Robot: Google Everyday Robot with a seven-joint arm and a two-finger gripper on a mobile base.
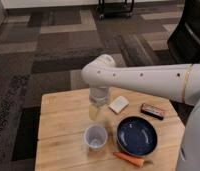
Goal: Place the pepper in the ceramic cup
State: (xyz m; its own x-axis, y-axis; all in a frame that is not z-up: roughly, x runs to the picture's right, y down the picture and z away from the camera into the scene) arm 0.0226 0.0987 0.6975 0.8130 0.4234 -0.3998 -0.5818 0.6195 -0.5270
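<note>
The pepper, slim and orange-red, lies on the wooden table near its front edge, just below the dark blue bowl. The white ceramic cup stands upright to the left of the bowl, with the pepper to its lower right. My gripper hangs from the white arm's wrist above the table, just behind the cup and well apart from the pepper.
A dark blue bowl sits right of the cup. A beige rectangular block lies behind it. A dark bar with a red label lies at the back right. My white arm spans the table's right side. Carpet lies beyond.
</note>
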